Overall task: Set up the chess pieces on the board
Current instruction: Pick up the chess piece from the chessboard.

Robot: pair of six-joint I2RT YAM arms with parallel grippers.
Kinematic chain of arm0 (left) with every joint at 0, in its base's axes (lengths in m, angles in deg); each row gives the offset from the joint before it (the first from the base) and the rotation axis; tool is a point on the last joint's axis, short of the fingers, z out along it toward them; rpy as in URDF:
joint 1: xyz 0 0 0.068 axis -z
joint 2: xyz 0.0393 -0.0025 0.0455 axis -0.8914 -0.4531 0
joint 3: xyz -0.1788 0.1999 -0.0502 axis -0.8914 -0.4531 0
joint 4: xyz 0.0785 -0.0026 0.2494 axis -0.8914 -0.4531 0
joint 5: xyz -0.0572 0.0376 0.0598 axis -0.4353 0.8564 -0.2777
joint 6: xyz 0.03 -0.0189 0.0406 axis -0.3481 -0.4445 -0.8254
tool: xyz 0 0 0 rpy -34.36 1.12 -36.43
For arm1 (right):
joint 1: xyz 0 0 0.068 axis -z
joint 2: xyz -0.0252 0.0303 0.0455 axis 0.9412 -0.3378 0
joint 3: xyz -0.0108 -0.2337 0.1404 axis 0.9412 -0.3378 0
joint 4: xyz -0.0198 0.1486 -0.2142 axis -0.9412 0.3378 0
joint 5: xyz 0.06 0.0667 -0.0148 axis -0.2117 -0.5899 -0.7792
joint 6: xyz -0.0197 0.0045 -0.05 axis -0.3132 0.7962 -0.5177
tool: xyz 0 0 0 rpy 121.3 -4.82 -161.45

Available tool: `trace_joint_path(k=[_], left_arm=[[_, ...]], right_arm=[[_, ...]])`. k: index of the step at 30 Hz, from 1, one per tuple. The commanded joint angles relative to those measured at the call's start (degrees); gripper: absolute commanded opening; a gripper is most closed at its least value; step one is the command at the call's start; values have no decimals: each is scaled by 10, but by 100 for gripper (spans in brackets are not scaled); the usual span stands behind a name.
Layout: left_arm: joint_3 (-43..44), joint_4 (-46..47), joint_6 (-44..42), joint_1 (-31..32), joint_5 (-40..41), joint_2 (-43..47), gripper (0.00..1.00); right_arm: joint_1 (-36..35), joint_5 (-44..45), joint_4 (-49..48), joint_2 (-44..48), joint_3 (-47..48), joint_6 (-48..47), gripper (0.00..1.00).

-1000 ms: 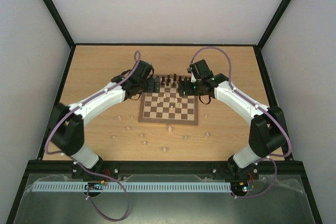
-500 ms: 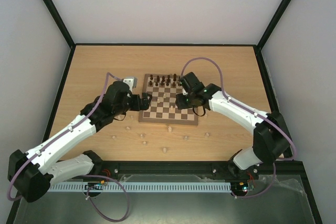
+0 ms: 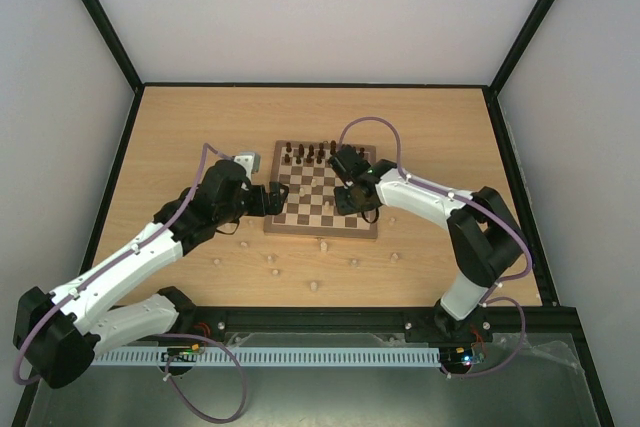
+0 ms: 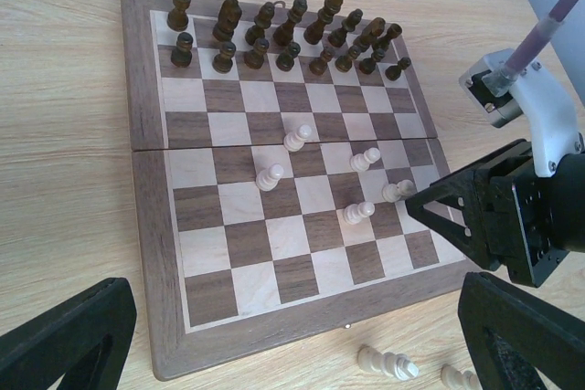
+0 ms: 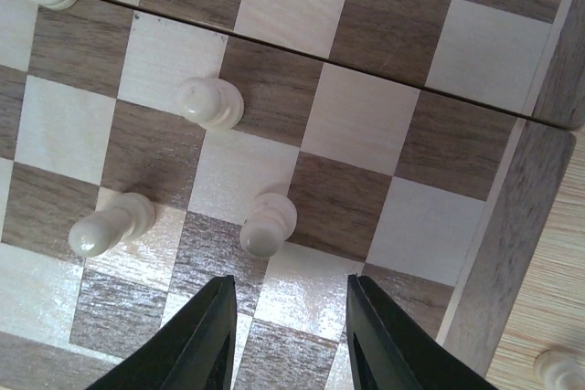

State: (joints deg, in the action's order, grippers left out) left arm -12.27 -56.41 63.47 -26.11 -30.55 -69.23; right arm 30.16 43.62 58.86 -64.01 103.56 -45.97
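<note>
Right hand (image 5: 290, 291) farther inboard, bare squares (image 5: 416, 226) beside board (image 5: 498, 253) edge.

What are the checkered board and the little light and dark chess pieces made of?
The board looks like wood: grain lines run through its dark and cream squares, and a sheen suggests varnish. The pale pieces look like smooth light wood, though plastic can't be ruled out. The dark pieces look like brown-stained wood, slightly glossy.

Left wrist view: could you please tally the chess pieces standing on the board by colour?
Dark brown pieces: 16
Pale pieces: 5
Total on the board: 21
</note>
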Motion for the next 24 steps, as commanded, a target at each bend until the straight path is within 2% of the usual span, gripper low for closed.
trace_joint_path(k=[1, 9, 15, 20, 24], left_arm=[[-5, 7, 5, -1, 5, -6, 99], [-2, 8, 3, -1, 7, -11, 99], [-6, 9, 4, -1, 7, -12, 99], [-10, 13, 5, -1, 4, -11, 99], [-19, 26, 1, -1, -11, -9, 99]], right_arm=[[-2, 16, 23, -15, 28, -6, 33], [-3, 15, 18, -36, 41, -12, 33], [-2, 22, 17, -46, 44, -14, 20], [-2, 25, 13, -48, 45, -14, 18], [-2, 28, 17, -47, 45, -15, 11]])
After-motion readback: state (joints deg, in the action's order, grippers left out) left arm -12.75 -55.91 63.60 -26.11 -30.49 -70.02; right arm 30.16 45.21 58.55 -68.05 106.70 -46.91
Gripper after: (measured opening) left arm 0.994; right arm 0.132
